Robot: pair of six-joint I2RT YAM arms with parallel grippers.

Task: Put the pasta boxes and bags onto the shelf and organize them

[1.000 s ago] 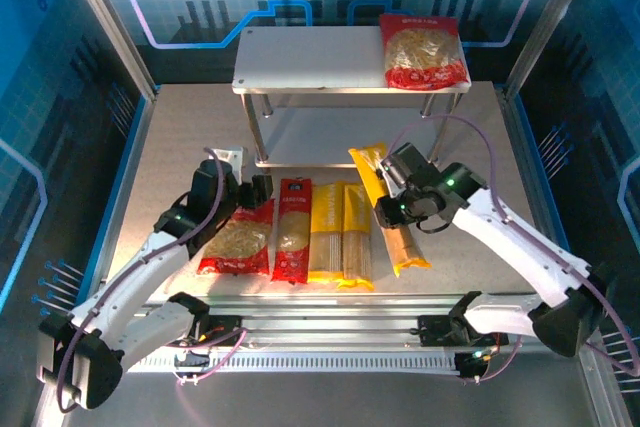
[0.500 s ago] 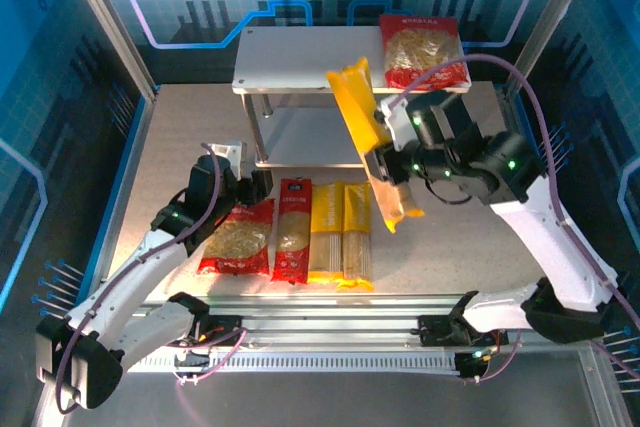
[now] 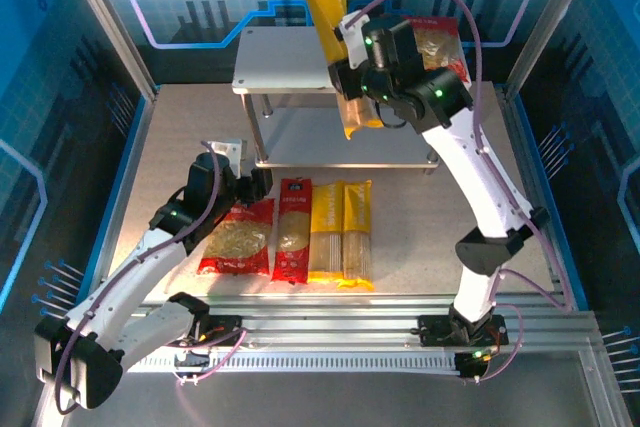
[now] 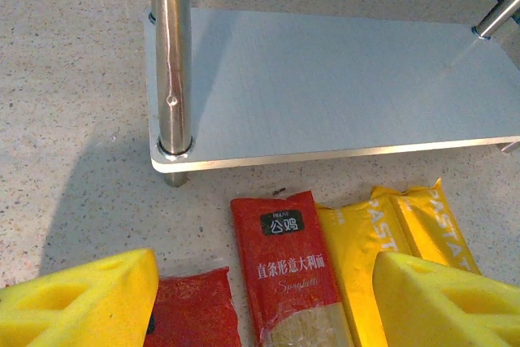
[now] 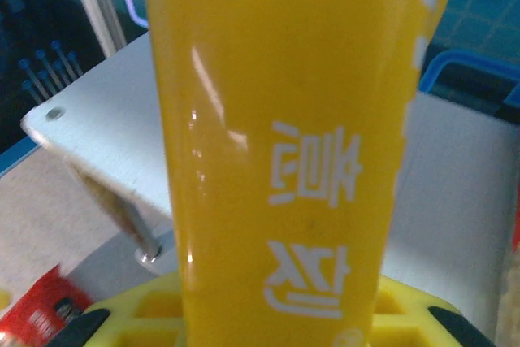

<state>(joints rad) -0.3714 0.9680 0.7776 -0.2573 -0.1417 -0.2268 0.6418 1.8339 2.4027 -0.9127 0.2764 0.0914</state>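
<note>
My right gripper (image 3: 352, 82) is shut on a long yellow spaghetti pack (image 3: 333, 22), held tilted and nearly upright over the top board of the grey shelf (image 3: 290, 57). The pack (image 5: 284, 136) rises between the yellow pads (image 5: 122, 314). One wide red bag (image 3: 445, 47) lies on the top board at the right, partly behind the arm. On the table lie another wide red bag (image 3: 238, 239), a narrow red pack (image 3: 293, 229) and two yellow packs (image 3: 325, 232) (image 3: 357, 230). My left gripper (image 3: 252, 187) (image 4: 264, 306) hangs open over the packs' far ends, holding nothing.
The shelf's lower board (image 4: 325, 87) is bare, with a metal leg (image 4: 172, 54) at its left front corner. Blue cage walls and aluminium posts (image 3: 110, 22) ring the table. Bare tabletop (image 3: 470, 237) lies right of the packs.
My right arm has lifted the yellow pack off the table and carried it up and back, from beside the shelf to above its top board. The left arm has hardly moved.
</note>
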